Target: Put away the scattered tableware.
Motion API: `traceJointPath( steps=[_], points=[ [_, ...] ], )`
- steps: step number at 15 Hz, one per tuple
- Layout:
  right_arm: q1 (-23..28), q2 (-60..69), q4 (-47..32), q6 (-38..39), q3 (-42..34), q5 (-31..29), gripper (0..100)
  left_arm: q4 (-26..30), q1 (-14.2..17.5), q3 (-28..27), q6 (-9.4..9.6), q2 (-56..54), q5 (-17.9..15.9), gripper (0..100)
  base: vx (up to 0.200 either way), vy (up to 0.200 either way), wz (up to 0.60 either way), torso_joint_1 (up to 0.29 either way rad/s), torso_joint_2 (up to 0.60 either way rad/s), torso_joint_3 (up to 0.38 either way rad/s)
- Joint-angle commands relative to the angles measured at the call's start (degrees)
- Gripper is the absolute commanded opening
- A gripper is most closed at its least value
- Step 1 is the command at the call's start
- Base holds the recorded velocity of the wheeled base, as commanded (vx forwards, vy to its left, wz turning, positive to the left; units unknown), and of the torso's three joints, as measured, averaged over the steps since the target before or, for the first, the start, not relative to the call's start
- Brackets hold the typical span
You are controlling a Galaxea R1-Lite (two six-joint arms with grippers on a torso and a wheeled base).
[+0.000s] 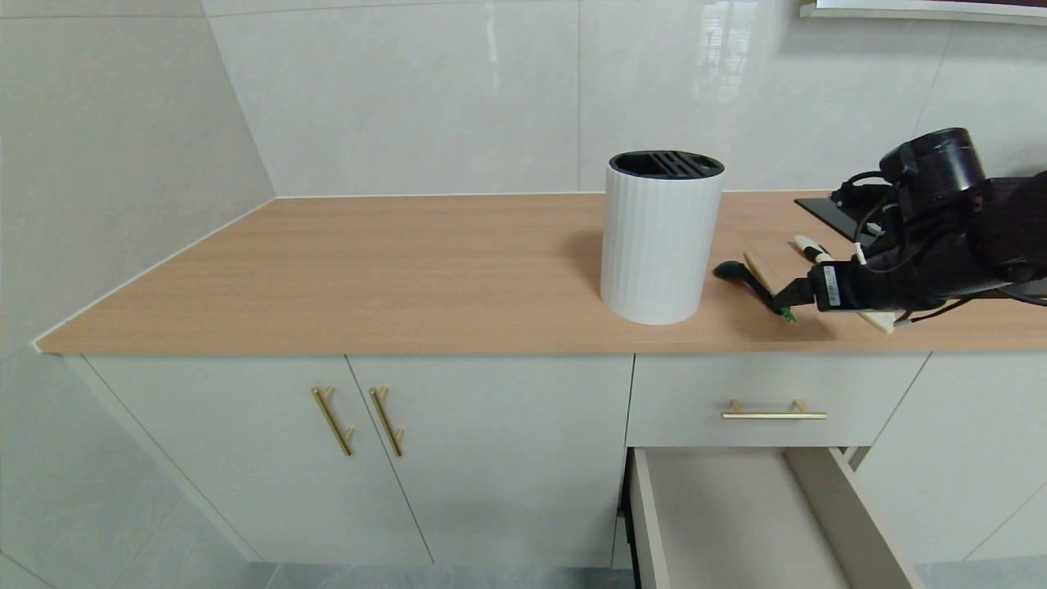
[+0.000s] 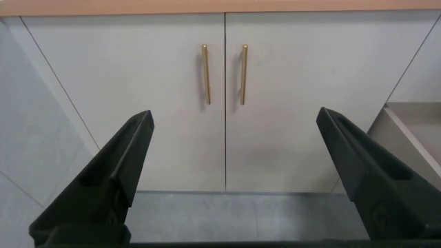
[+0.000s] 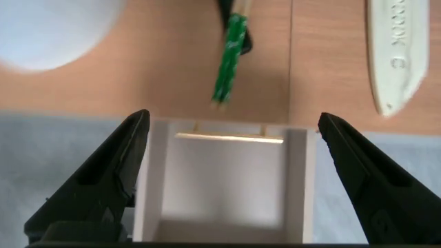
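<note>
One utensil [image 3: 229,65] matters most here: black-headed, with a black handle. It lies on the desk [image 1: 409,270] just right of the white holder [image 1: 661,237]. Its long axis runs from the head, far and left near the holder, to the handle's end, nearer and right, toward the desk's front edge. That end points at the right claw [image 3: 233,117], which hangs released with its jaws wide, just off the front edge and above the open drawer [image 1: 728,507]. The handle runs across the line between the jaws, so closing them should pinch it across its width, I judge. The right arm is plainly the nearer. The left claw [image 2: 234,114], also released, sits low facing the cabinet doors [image 2: 289,103], well apart from the tableware.

By count there is one holder, one open drawer and one black utensil. Green-ended wooden chopsticks lie just beside that utensil. A white piece with a dark tip [image 1: 810,248] lies farther right. A white end [image 1: 879,321] shows under the arm, and I cannot tell whether it belongs to the same piece.
</note>
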State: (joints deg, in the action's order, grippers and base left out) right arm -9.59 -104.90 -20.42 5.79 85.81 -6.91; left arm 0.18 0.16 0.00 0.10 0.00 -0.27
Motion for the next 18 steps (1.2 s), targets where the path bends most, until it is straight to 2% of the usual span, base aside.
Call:
traceJointPath(
  steps=[1,5,18],
  points=[
    [-1.48,-6.81,-0.59,0.27,3.93,-2.32,100,-0.01,0.02,0.0,-0.01,0.0,0.0,100,0.0,0.0,0.0,0.0,0.0,0.0],
    [-3.24,-7.86,-0.24,0.98,4.1,-3.02,100,-0.01,0.02,0.0,-0.01,0.0,0.0,100,0.0,0.0,0.0,0.0,0.0,0.0],
    [-3.15,-9.89,2.05,1.77,5.25,-6.97,100,-0.01,0.02,0.0,-0.01,0.09,0.0,100,0.0,0.0,0.0,0.0,0.0,0.0]
  ],
)
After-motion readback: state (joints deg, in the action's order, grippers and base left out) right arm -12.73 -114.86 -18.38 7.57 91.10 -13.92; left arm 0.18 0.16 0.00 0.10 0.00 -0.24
